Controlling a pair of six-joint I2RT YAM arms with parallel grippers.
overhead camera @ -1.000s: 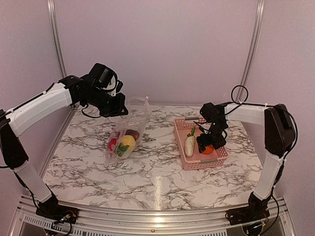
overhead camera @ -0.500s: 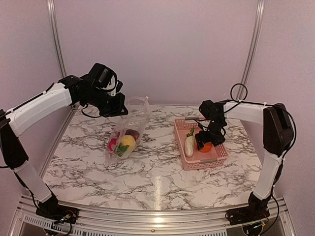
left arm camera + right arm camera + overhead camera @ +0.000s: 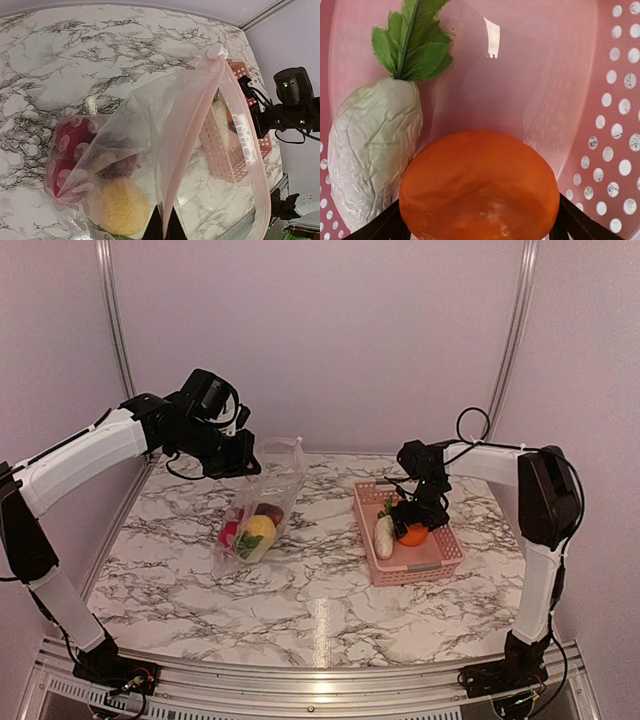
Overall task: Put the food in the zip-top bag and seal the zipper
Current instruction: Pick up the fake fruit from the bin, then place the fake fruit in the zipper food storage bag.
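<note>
1. Food: the orange fruit [image 3: 480, 185] is between the right gripper's [image 3: 412, 531] open fingers over the pink basket [image 3: 420, 575], on the right of the table [image 3: 320, 610], beside a white radish [image 3: 370, 150].
2. A yellow fruit [image 3: 120, 205] and a red fruit [image 3: 65, 145] lie inside the zip-top bag [image 3: 262, 510], centre-left.
3. The left gripper [image 3: 162, 227] pinches the bag's mouth edge, holding it raised and open.

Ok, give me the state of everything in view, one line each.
zip-top bag, mouth open, rim held up.
zipper, unsealed.
left gripper, shut on the zip-top bag's rim.
right gripper, open around the orange fruit.
orange fruit, not yet gripped, inside the basket.
white radish, lying in the basket.
yellow fruit, red fruit, maroon fruit, inside the bag.
basket, upright.
</note>
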